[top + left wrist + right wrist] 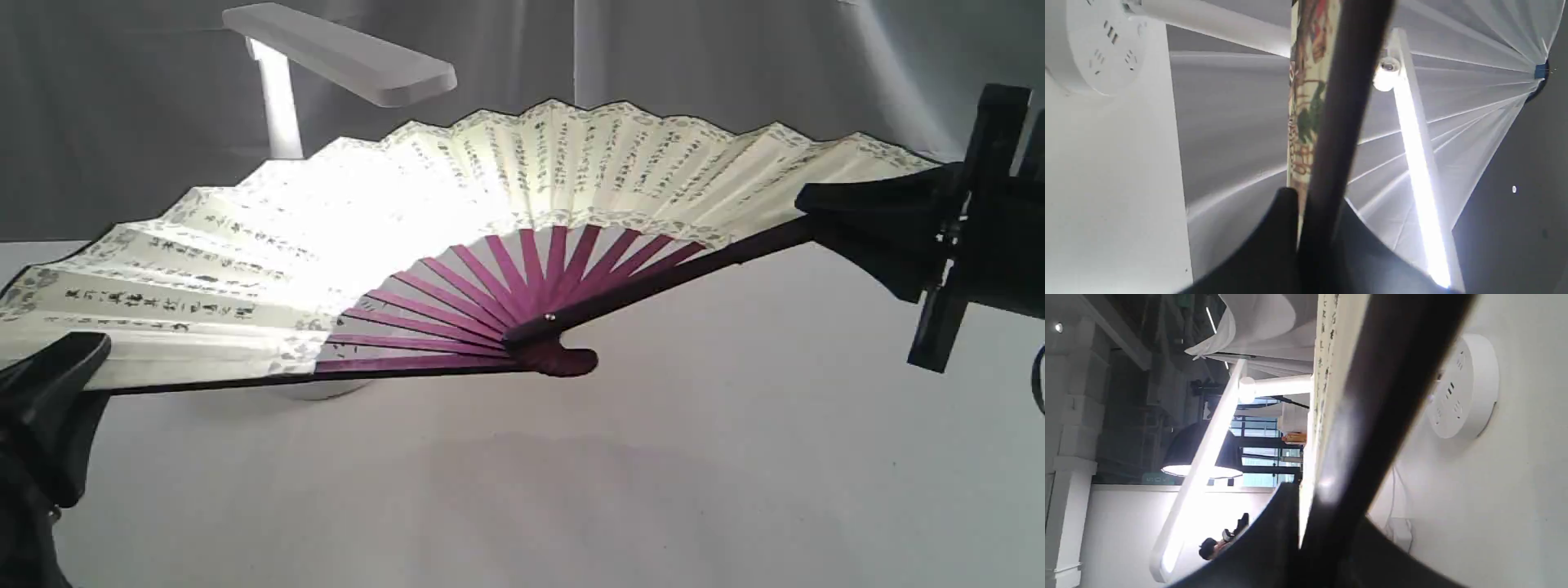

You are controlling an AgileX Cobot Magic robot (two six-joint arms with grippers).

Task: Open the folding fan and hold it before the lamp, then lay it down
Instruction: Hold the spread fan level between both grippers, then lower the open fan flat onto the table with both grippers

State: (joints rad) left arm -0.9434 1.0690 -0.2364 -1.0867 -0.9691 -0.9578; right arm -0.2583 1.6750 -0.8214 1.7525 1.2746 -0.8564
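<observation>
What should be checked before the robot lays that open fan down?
1. The folding fan is fully spread: ok.
2. The left gripper is shut on one guard: ok.
3. The right gripper is shut on the other guard: ok.
4. The fan is held before the lamp, with light glowing through the paper: ok.
5. Gap between the fan and the lamp base: cannot tell.
6. The table in front is bare: ok.

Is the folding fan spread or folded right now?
Spread: the folding fan arcs wide, its ribs splayed from the pivot.
</observation>
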